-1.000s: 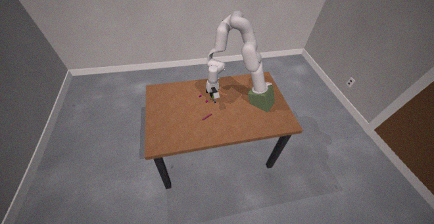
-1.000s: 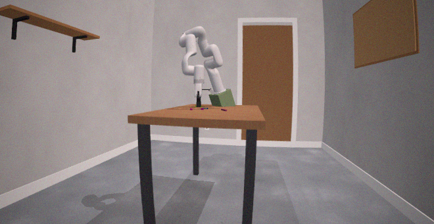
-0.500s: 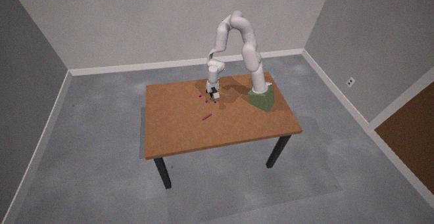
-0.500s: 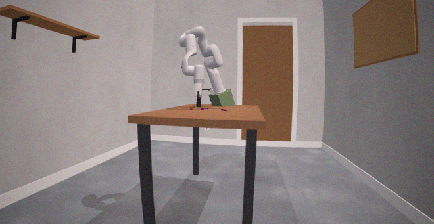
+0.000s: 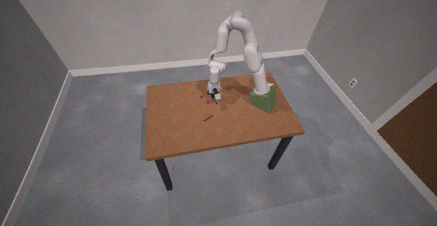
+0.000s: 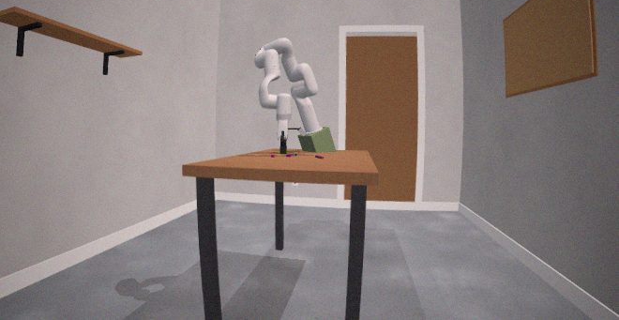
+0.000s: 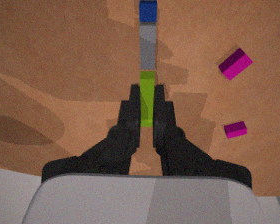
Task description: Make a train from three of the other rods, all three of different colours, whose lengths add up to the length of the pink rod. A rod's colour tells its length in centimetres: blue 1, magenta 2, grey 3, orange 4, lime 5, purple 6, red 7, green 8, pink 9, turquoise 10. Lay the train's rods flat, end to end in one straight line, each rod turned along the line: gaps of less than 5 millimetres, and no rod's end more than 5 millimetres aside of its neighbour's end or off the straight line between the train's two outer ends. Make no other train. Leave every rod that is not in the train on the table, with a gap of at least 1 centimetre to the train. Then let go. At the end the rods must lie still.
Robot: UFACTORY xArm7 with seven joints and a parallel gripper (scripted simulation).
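In the wrist view my gripper (image 7: 147,98) is shut on the lime rod (image 7: 147,96), low at the table. Past the lime rod lie the grey rod (image 7: 148,47) and the blue rod (image 7: 148,11), end to end with it in one straight line. Two magenta rods lie to the right, both the same size, apart from the line. In the top view the gripper (image 5: 214,97) stands at the table's back middle, and the pink rod (image 5: 208,118) lies alone nearer the front. In the exterior view the gripper (image 6: 283,148) touches down on the table.
The wooden table (image 5: 185,135) (image 6: 300,165) carries the arm's green base block (image 5: 263,100) (image 6: 318,141) at the back right. Two magenta rods (image 5: 201,97) (image 5: 208,102) lie just left of the gripper.
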